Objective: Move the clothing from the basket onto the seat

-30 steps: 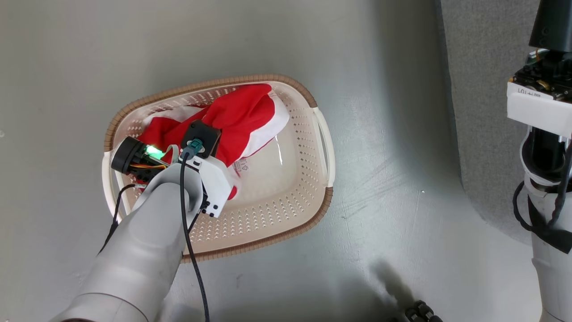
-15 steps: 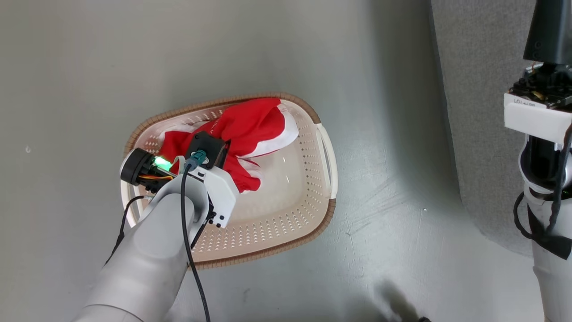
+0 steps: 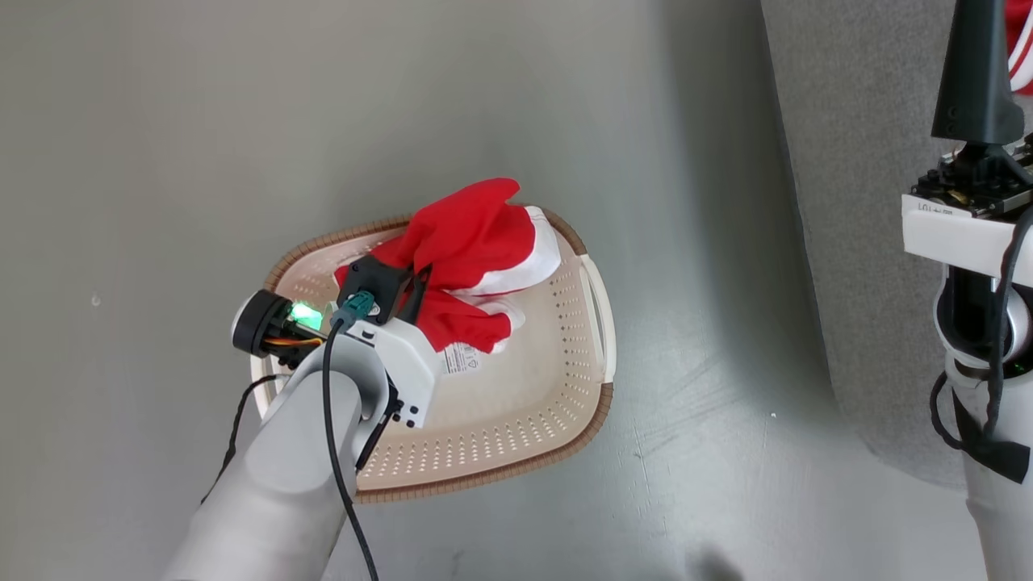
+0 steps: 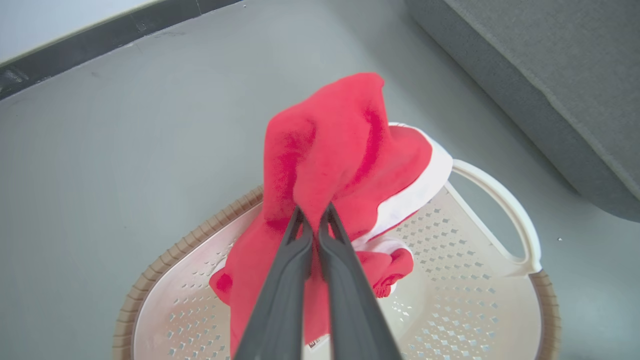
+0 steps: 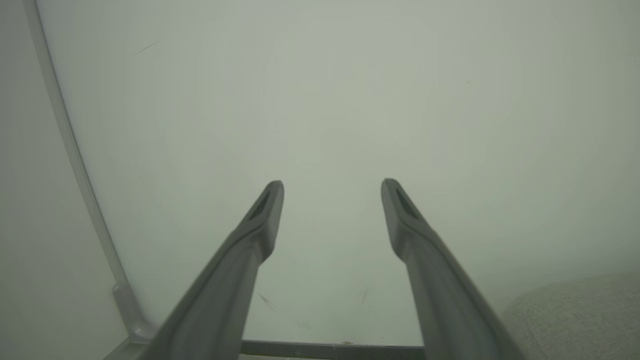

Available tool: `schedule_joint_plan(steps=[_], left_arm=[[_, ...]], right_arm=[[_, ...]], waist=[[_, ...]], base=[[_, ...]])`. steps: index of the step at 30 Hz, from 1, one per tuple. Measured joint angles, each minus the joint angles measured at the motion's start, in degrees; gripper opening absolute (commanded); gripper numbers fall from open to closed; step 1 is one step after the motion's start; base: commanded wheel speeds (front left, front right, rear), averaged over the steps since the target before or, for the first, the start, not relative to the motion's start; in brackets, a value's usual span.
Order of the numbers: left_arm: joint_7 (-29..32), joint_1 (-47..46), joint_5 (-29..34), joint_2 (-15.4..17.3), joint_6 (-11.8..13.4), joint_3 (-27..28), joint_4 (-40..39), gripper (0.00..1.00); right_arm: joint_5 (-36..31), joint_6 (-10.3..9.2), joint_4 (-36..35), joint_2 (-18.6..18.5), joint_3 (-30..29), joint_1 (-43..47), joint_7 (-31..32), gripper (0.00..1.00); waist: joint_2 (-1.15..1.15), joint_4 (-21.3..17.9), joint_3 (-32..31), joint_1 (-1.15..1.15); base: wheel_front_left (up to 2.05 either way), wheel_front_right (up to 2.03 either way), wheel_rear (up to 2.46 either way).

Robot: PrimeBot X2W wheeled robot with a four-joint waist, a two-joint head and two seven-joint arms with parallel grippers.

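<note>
The cream perforated basket (image 3: pixel 516 464) with a brown rim stands on the grey floor. A red garment with white trim (image 3: pixel 472 238) hangs bunched above it, its lower folds still resting inside. My left gripper (image 4: pixel 312 212) is shut on the top of this clothing (image 4: pixel 330 145), over the basket (image 4: pixel 500 200). The grey seat (image 3: pixel 855 202) runs along the right side, and its padded edge (image 4: pixel 540 75) lies beyond the basket. A scrap of red and white cloth (image 3: pixel 1021 40) shows on it at the top corner. My right gripper (image 5: pixel 332 187) is open, holding nothing, raised beside the seat.
Bare grey floor (image 3: pixel 242 121) surrounds the basket. A dark baseboard (image 4: pixel 100 45) and a pale wall lie beyond it. The right wrist view faces a plain pale wall (image 5: pixel 350 100) with a rounded grey cushion corner (image 5: pixel 575 320) at the lower right.
The head camera has shifted, so the basket sits lower and further right in the picture. My left gripper has lifted the red garment higher, and less of it lies on the basket's bottom.
</note>
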Motion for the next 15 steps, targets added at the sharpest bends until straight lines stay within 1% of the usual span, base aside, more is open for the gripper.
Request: schedule_joint_plan(steps=[15], left_arm=[[0.00, 5.00, -1.43, 0.00, -0.30, 1.63, -6.00, 0.00]], right_arm=[[0.44, 0.00, 1.51, -1.09, -0.03, 3.01, 0.00, 1.00]], waist=[[0.00, 1.46, -5.65, 0.00]], base=[[0.00, 0.00, 0.00]])
